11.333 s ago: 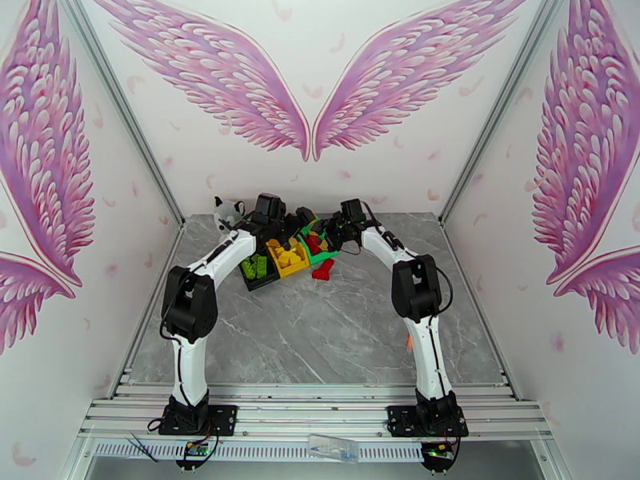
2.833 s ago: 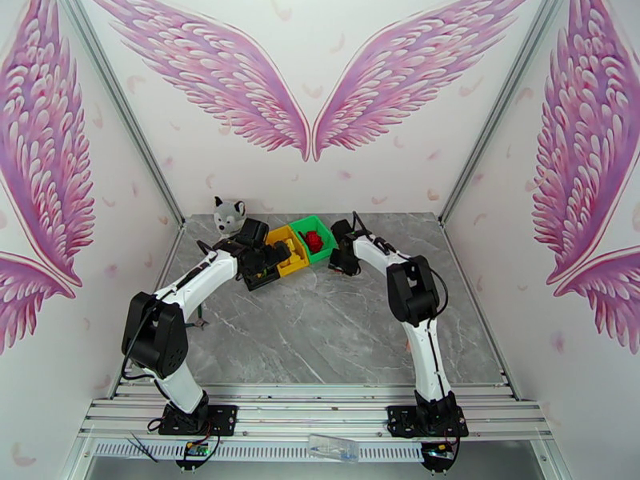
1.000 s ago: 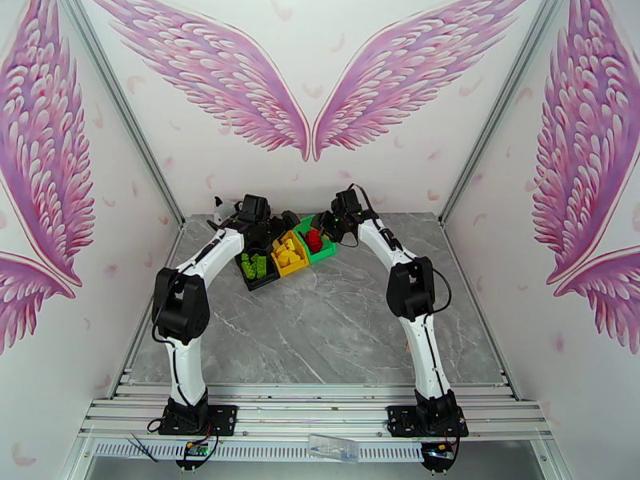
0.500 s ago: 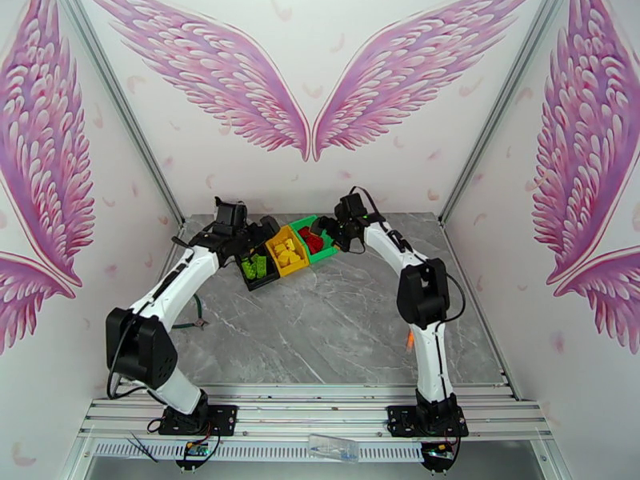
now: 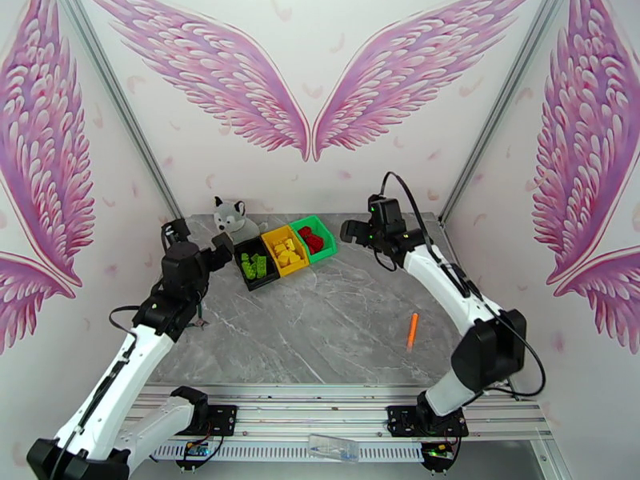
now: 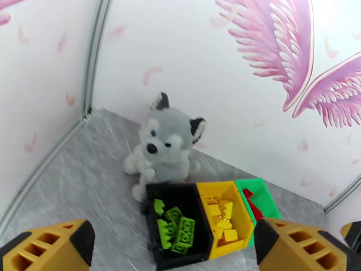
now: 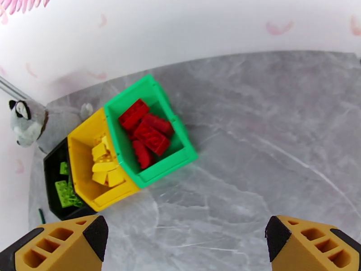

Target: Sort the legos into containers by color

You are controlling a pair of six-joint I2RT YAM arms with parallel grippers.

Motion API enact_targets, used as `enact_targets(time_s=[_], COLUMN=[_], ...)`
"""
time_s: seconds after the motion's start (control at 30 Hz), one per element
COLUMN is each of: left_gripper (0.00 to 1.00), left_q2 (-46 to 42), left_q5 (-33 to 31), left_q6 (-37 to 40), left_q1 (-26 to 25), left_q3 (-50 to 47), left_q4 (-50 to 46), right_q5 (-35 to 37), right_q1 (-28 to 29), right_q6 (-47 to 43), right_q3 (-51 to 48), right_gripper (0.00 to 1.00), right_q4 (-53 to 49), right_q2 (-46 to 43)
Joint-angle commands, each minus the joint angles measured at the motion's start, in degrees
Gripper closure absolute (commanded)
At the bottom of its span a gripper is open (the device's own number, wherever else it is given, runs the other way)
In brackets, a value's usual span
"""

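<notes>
Toward the far left of the grey marble-patterned tabletop [image 5: 320, 338] sit three small open-topped plastic bins joined in a slanting row. The black bin [image 6: 180, 262] is at the left, nearer end, the yellow bin [image 7: 113, 197] is in the middle, and the green bin [image 7: 168, 174] is at the right, farther end. Light green studded bricks [image 6: 181, 227] lie jumbled in the black bin. Yellow studded bricks [image 7: 104, 165] are heaped in the yellow bin. Red studded bricks [image 7: 146, 132] are piled in the green bin. No brick can be seen lying loose on the tabletop.

A grey-and-white plush husky toy [image 6: 164, 145] sits upright just beyond the black bin's far rim, its paws at or touching that rim, close to the far-left corner of the walls. A thin orange stick [image 5: 412, 330] lies flat on the table well apart from the bins, to the right and nearer.

Left of the row, the left gripper [image 6: 173, 242] hangs above the table facing the black bin and the husky. Its yellow fingers [image 6: 49, 247] are spread wide with nothing between them. Right of the row, the right gripper [image 7: 186, 233] hangs above bare table, a little way off the green bin. Its jaws are likewise parted and empty. Neither gripper touches a bin or a brick.
</notes>
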Motion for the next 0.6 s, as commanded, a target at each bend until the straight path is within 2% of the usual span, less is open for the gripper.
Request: enact_targets(time_s=[0.0, 0.07, 0.2, 0.33, 0.43, 0.57], left_gripper=[0.01, 0.01, 0.01, 0.01, 0.01, 0.01], left_q2=[-4.5, -6.3, -5.4, -3.2, 0.4, 8.5], left_q5=[-7.6, -8.9, -12.6, -18.4, -20.2, -18.5], left_q6=[9.5, 12.6, 13.0, 13.9, 13.4, 16.4], left_q1=[0.4, 0.7, 0.9, 1.0, 1.8, 3.0], left_q3=[-5.3, -8.0, -12.2, -21.6, -26.0, -28.8], left_q4=[9.2, 10.9, 11.4, 19.3, 22.6, 30.9], right_q5=[13.6, 11.8, 10.3, 17.7, 21.9, 23.9], right_q1=[-0.5, -1.6, -1.9, -2.0, -2.0, -2.2], right_q6=[0.7, -1.3, -5.4, -10.1, -14.2, -17.4], right_q3=[-9.8, -15.0, -20.2, -22.3, -27.6, -32.8], right_gripper=[0.02, 0.01, 0.01, 0.01, 0.01, 0.01], right_q4=[17.0, 22.5, 27.7, 23.9, 28.4, 36.7], right_q2=[-5.4, -8.3, -9.6, -6.1, -4.3, -1.0])
